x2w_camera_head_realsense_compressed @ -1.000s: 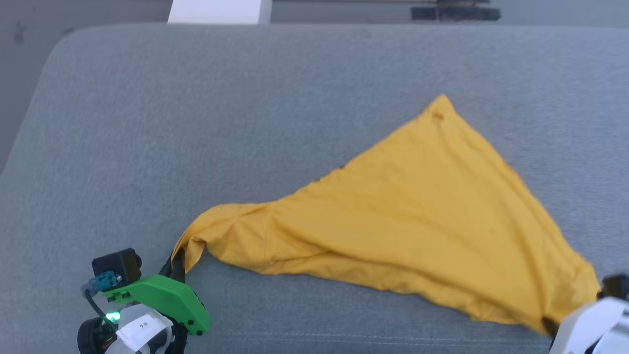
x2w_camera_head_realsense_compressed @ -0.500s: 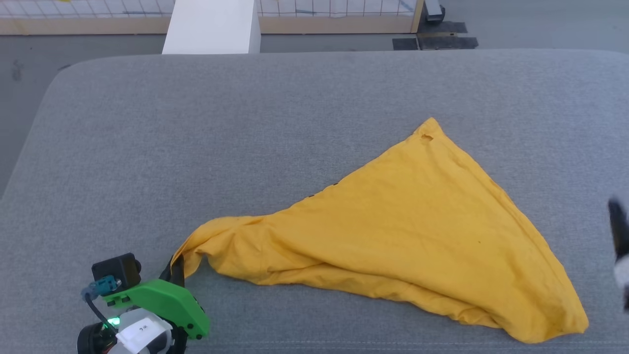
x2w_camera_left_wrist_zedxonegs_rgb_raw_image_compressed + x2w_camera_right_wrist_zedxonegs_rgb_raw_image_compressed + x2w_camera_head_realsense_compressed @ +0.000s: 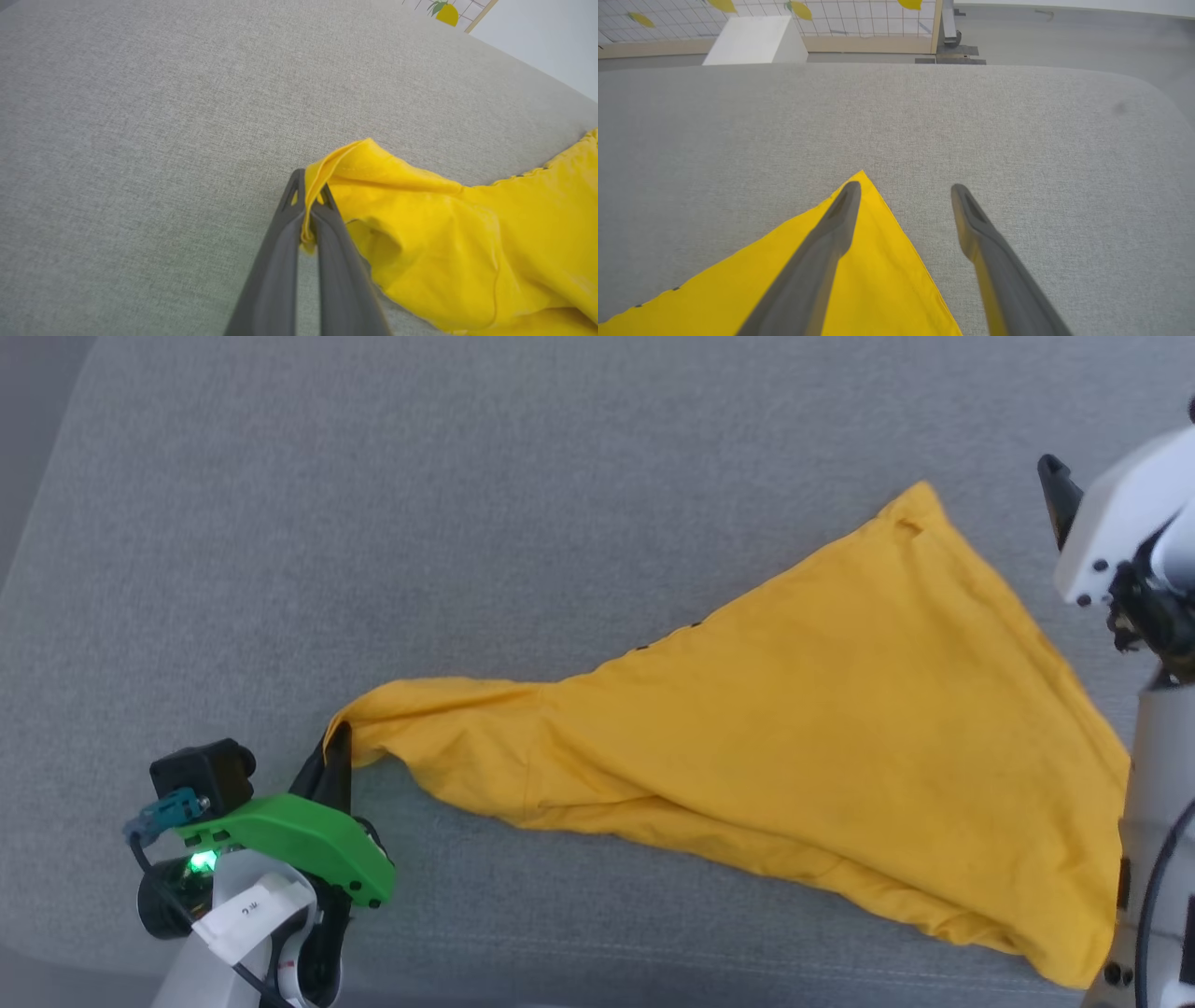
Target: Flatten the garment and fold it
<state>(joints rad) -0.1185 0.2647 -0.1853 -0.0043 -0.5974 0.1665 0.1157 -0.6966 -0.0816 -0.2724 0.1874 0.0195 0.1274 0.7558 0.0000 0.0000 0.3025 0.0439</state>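
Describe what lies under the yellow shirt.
The shirt lies on the grey cushion. Its underside, and anything beneath its folds, is covered.

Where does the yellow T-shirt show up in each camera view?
Head view: garment runs from centre to lower right, one end clamped in the left gripper.
Left wrist view: garment at right, clamped in that gripper.
Right wrist view: garment at lower left, pointed corner by the open right gripper.
Shared landmark: grey cushion underneath.
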